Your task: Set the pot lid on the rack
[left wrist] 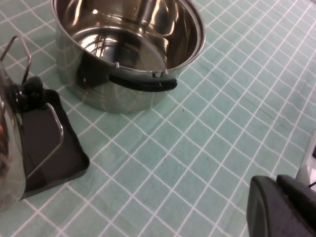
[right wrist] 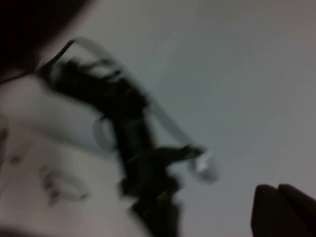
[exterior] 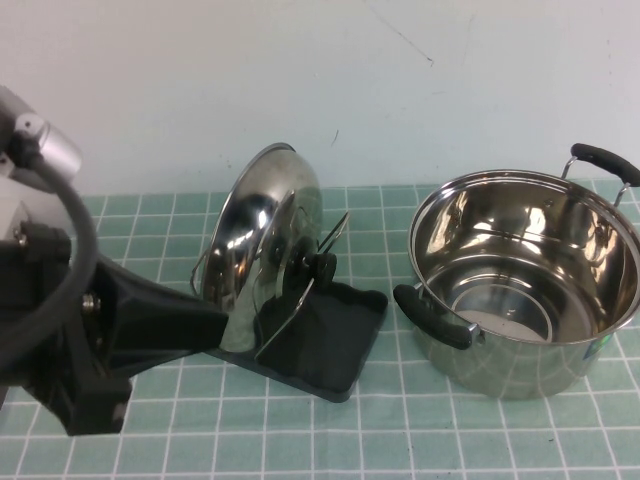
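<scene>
already the pot lid [exterior: 262, 235] stands on edge in the rack [exterior: 330, 345], beside the pot [exterior: 525, 280] on the worktop [exterior: 400, 430]; the task looks done. left gripper [left wrist: 281, 205] sits clear, clenched on nothing. right gripper [right wrist: 284, 210] is off the worktop, also clenched.

Lab-style test bench, green grid mat [exterior: 420, 430], blank pale wall [exterior: 400, 90]

Pot lid [exterior: 255, 235] is seen shiny steel, knob black; rack [exterior: 335, 330] dark; bench [exterior: 400, 440] green, white-gridded.
</scene>
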You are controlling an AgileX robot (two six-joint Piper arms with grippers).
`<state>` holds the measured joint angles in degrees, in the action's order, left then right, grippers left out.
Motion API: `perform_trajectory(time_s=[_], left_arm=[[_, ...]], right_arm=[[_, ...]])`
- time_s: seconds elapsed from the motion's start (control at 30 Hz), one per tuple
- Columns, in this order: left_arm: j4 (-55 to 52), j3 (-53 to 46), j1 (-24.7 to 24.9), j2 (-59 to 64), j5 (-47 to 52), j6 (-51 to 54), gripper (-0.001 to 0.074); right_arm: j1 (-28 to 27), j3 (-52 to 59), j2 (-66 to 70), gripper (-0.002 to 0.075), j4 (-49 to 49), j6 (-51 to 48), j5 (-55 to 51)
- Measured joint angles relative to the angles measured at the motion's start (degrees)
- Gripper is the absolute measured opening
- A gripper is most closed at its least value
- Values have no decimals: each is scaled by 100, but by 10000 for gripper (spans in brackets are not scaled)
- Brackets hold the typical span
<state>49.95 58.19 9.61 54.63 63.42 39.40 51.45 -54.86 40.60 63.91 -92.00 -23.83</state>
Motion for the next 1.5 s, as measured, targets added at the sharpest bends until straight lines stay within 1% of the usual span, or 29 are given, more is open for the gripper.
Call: perform_trajectory(time_s=[0.07, 0.17, 0.27, 0.33, 0.4, 0.47, 0.6, 0.73, 0.8, 0.93, 1.07, 1.5], left_arm=[[-174, 0, 0, 0, 38, 81, -1], [-614, 0, 0, 0, 14, 118, -1], [-1430, 0, 0, -11, -210, -121, -1], [-1898, 0, 0, -47, -485, -292, -1], [-2156, -124, 0, -187, -914, -371, -1], [-2273, -454, 0, -425, -1490, -382, -1], [-2300, -1482, 0, -1189, -2622, -158, -1], [-2254, -2650, 0, -2271, -3595, 7, -1], [-2143, -3125, 0, -2718, -3873, 45, -1], [-1707, -3875, 0, -3494, -4056, 75, -1], [-1382, -4195, 0, -4038, -4120, 179, -1], [-1248, -4266, 0, -4175, -4156, 215, -1]], right_arm=[[0, -111, 327, -1, -1982, 1845, -1255], [0, -321, 769, -1, -4540, 3880, -2960], [0, -355, 1005, -1, -6391, 5278, -3968], [0, -343, 956, -1, -7261, 5932, -4190], [0, -275, 792, -1, -7845, 6324, -4174], [0, -139, 496, -1, -8126, 6676, -4051], [0, 411, -357, -1, -8434, 7448, -3653], [0, 1391, -1476, -1, -8637, 8315, -2980], [0, 1892, -2026, -1, -8620, 8571, -2600], [0, 2770, -2812, -1, -8469, 8751, -1937], [0, 3230, -3129, -1, -8415, 8775, -1755], [0, 3370, -3169, -1, -8363, 8775, -1698]])
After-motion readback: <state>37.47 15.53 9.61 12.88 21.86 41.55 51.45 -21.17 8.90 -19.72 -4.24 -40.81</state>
